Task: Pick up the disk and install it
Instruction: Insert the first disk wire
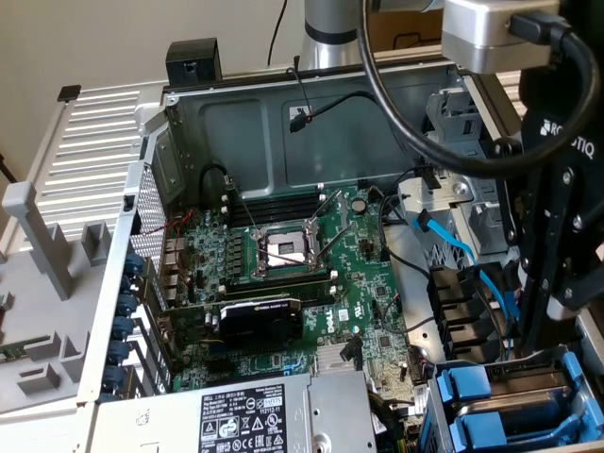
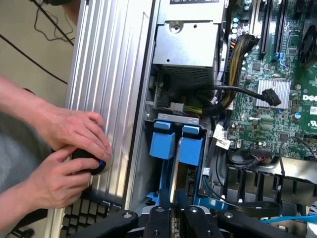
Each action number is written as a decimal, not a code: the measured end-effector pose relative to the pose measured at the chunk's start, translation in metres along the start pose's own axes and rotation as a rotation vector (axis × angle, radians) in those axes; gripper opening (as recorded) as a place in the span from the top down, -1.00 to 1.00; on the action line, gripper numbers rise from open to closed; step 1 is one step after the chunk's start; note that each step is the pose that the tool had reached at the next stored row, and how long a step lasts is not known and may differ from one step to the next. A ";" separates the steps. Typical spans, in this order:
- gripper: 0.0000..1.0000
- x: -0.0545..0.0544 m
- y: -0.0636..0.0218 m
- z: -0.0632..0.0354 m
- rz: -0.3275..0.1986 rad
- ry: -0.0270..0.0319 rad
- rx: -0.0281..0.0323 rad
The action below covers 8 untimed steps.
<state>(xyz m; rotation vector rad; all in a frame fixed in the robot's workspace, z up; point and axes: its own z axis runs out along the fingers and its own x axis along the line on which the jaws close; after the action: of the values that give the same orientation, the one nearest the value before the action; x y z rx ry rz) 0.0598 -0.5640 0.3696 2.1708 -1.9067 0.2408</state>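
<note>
Wrist view: the hand (image 2: 174, 218) is seen closed on the disk (image 2: 171, 176), which is held on edge in the drive bay (image 2: 173, 118) near the power supply (image 2: 185, 44). Exterior view: the hand is seen low in the case (image 1: 236, 123), at the exterior view's right, beside the motherboard (image 1: 302, 274).

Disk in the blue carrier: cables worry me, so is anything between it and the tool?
Nothing visible does. The tool hangs right at the disk in its blue carrier in the drive bay; the blue cable runs beside them, not across.
</note>
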 end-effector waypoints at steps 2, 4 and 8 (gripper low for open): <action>0.66 0.001 0.0001 0.0004 -0.001 -0.0110 -0.0024; 0.66 0.002 0.0002 0.0006 -0.003 -0.0337 -0.0020; 0.66 0.004 0.0003 0.0012 -0.006 -0.0891 0.0034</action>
<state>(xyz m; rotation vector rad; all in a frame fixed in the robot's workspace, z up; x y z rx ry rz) 0.0599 -0.5678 0.3694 2.2241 -1.9476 0.1487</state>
